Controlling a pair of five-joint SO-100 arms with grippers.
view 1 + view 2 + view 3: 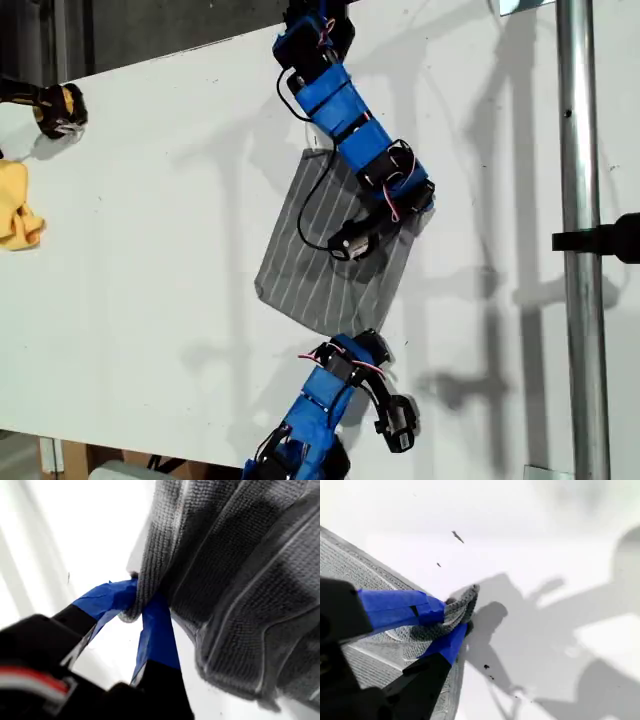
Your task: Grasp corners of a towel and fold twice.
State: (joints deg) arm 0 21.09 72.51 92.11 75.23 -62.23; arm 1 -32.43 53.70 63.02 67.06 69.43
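Pinching jaws on both arms: my first gripper [139, 611] clamps a bunched edge of the towel [335, 255], my second gripper [451, 622] nips one of the corners [465, 600]. Which arm is which seems unclear in the exterior view; both reach over the white table [150, 250], the towel mid-table.

Blue arms [345, 110], black joints, red-white wiring

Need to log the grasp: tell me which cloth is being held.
The towel, dark grey with white pinstripes, mid-table; both grippers pinch it. The yellow cloth lies untouched at the exterior view's left edge.
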